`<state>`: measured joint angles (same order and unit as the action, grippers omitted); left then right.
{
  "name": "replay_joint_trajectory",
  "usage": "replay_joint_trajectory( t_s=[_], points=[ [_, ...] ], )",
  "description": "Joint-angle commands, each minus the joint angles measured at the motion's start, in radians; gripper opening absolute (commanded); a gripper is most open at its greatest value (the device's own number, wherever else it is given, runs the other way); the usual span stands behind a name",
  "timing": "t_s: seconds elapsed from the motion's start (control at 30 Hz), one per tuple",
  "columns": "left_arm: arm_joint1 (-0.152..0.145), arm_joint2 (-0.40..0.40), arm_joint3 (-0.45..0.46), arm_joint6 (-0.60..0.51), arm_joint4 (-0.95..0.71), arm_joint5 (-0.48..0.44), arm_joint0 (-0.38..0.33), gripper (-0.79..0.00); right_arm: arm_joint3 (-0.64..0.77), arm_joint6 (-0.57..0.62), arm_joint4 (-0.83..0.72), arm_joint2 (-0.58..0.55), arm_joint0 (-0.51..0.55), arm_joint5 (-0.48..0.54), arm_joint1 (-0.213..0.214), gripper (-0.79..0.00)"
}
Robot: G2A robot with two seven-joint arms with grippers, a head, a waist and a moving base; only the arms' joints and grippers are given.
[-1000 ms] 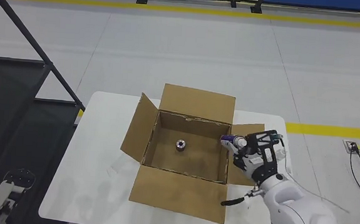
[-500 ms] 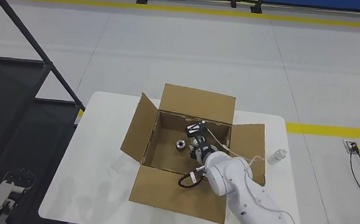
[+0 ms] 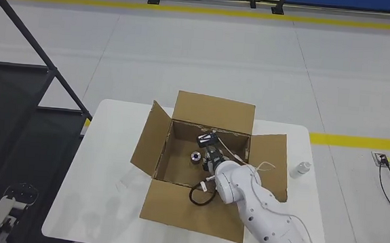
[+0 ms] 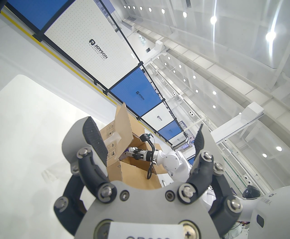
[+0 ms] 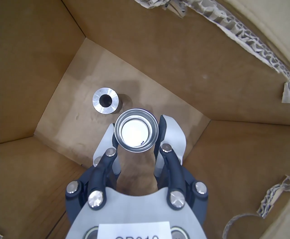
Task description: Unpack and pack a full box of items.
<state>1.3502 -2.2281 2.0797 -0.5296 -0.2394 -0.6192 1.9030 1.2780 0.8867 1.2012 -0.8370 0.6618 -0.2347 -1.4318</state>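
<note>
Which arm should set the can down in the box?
Right. The right gripper is letting go of the can inside the box, on its floor beside the metal cylinder. The left gripper is open and empty, far from the box.

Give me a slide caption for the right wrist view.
Right gripper releases a metal can inside the cardboard box, near a hollow metal cylinder on the box floor.
</note>
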Motion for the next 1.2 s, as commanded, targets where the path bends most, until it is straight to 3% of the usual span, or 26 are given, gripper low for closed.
replay_joint_trajectory(
  t_s=[0.0, 0.17, 0.27, 0.37, 0.43, 0.6, 0.77, 0.97, 1.17],
  points=[
    [0.0, 0.0, 0.0, 0.0, 0.0, 0.0, 0.0, 0.0, -0.002, 0.002, 0.003, -0.005, 0.001, 0.001, -0.002, -0.403],
    [0.0, 0.0, 0.0, 0.0, 0.0, 0.0, 0.0, 0.0, 0.016, 0.008, 0.017, -0.026, 0.011, 0.004, -0.002, -0.379],
    [0.0, 0.0, 0.0, 0.0, 0.0, 0.0, 0.0, 0.0, 0.047, 0.008, 0.032, -0.049, 0.027, 0.002, 0.002, -0.243],
    [0.0, 0.0, 0.0, 0.0, 0.0, 0.0, 0.0, 0.0, 0.137, 0.006, 0.062, -0.101, 0.07, -0.002, 0.017, -0.166],
    [0.0, 0.0, 0.0, 0.0, 0.0, 0.0, 0.0, 0.0, 0.242, 0.017, 0.092, -0.162, 0.128, -0.003, 0.035, 0.0],
    [0.0, 0.0, 0.0, 0.0, 0.0, 0.0, 0.0, 0.0, 0.645, 0.026, 0.142, -0.42, 0.389, 0.05, 0.09, 0.0],
    [0.0, 0.0, 0.0, 0.0, 0.0, 0.0, 0.0, 0.0, 0.865, -0.03, 0.139, -0.666, 0.615, 0.103, 0.119, 0.0],
    [0.0, 0.0, 0.0, 0.0, 0.0, 0.0, 0.0, 0.0, 0.87, -0.109, 0.072, -0.877, 0.732, 0.116, 0.129, 0.0],
    [0.0, 0.0, 0.0, 0.0, 0.0, 0.0, 0.0, 0.0, 0.669, -0.117, 0.012, -0.96, 0.675, 0.186, 0.14, 0.0]
  ],
)
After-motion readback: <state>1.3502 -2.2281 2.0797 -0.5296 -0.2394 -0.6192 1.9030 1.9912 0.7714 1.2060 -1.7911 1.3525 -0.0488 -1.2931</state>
